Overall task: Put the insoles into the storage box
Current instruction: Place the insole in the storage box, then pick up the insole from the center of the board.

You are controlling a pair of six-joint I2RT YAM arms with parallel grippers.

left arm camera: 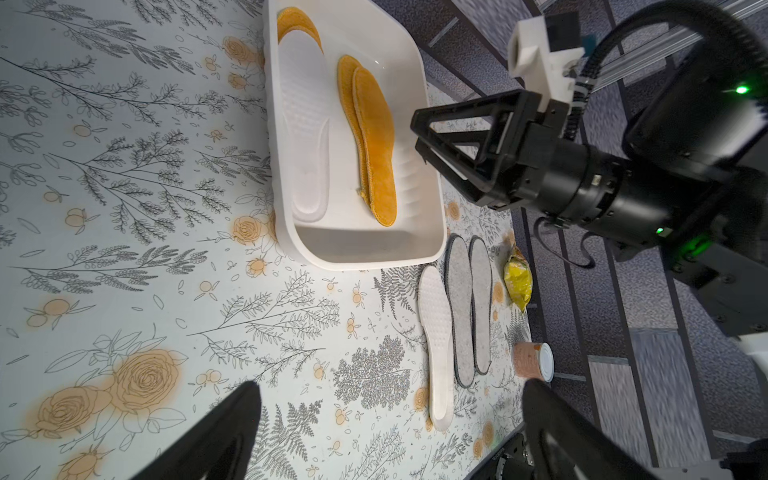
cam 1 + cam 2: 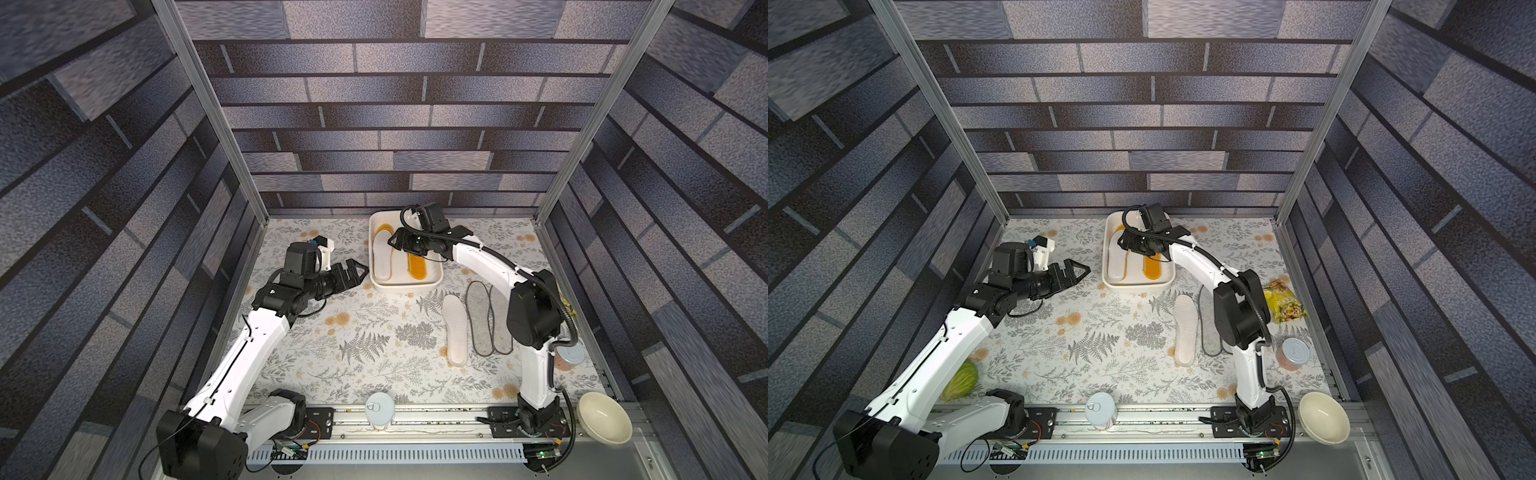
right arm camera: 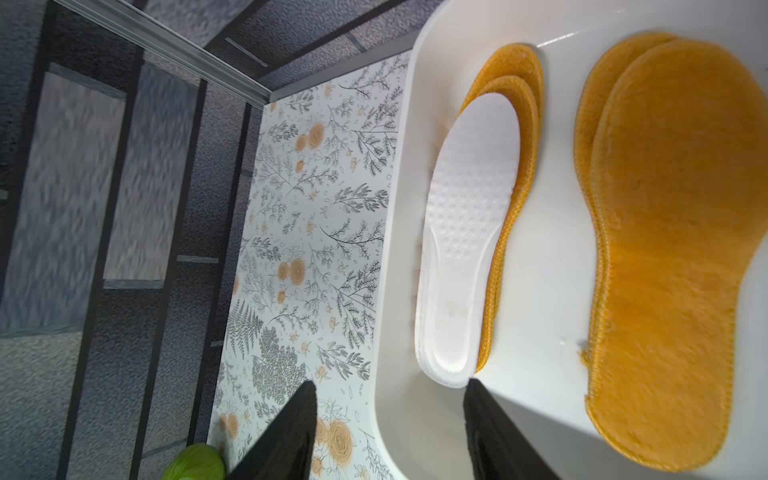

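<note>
Orange insoles [image 1: 376, 158] and one white insole [image 3: 465, 249] lie in the storage box [image 2: 405, 287]; three more wait on the worktop [image 2: 357, 365].
Drop-off looks finished: the right hand [image 3: 390, 384] hangs over the box, jaws partly spread and empty, the fingertips well above the insoles, touching none. The left hand [image 2: 360, 274] hovers wide and empty beside the box. The next move calls for lifting clear, then pinching an edge of the spare white insole [image 2: 454, 330] or the grey felt insoles [image 2: 484, 320] lying beside it.
</note>
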